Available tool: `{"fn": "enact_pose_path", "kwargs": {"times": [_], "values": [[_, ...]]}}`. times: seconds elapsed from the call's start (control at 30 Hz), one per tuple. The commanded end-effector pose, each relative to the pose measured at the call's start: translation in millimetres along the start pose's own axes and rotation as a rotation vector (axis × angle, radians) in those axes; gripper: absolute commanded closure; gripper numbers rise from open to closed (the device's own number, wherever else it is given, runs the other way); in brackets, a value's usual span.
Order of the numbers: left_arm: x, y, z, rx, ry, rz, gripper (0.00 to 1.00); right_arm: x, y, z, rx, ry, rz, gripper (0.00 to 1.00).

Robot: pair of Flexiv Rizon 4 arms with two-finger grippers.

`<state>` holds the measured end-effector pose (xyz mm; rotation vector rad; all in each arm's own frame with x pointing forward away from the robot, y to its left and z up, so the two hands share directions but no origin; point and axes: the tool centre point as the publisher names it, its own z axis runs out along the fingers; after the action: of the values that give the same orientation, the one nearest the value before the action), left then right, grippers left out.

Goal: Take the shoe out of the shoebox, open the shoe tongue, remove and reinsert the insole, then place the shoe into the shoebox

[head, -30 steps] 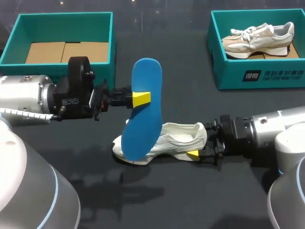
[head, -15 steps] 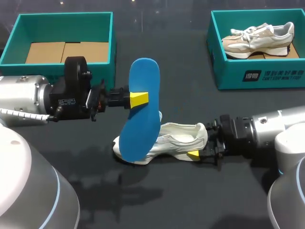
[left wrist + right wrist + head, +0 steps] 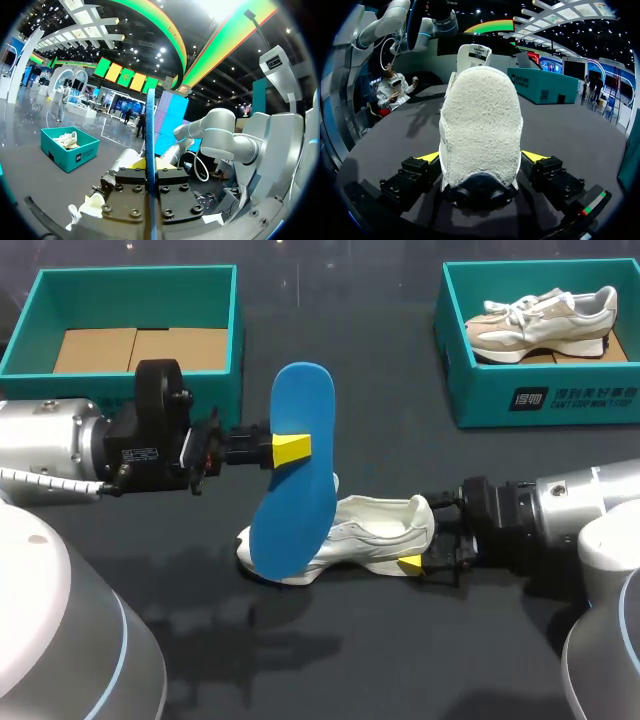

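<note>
Two boxes stand at the far side of the table [image 3: 360,660]: the left box [image 3: 135,278] lined with cardboard, the right box [image 3: 480,400] holding a beige shoe [image 3: 545,322]. Mid-table a white shoe [image 3: 375,525] lies on its side, its heel pinched by the right claw [image 3: 420,537]. The left claw [image 3: 290,448] clamps a blue insole [image 3: 300,490] upright, its lower end by the shoe's toe.

Dark table [image 3: 380,650]: shoe [image 3: 375,527], teal shoebox [image 3: 135,273], second shoebox [image 3: 480,395]
</note>
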<state>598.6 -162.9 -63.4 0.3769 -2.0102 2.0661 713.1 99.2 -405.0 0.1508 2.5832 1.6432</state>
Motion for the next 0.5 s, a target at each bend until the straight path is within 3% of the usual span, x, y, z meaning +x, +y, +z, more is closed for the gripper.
{"fn": "enact_pose_path", "kwargs": {"times": [0.03, 0.5], "values": [[2.0, 1, 0, 0.001, -0.003, 0.0, 1.0, 4.5, 7.7, -15, 0.09, -0.015, 0.0, 0.0], [2.0, 1, 0, 0.001, -0.003, 0.0, 1.0, -8.4, 18.3, -48, 0.516, -0.009, -0.013, 0.0]]}}
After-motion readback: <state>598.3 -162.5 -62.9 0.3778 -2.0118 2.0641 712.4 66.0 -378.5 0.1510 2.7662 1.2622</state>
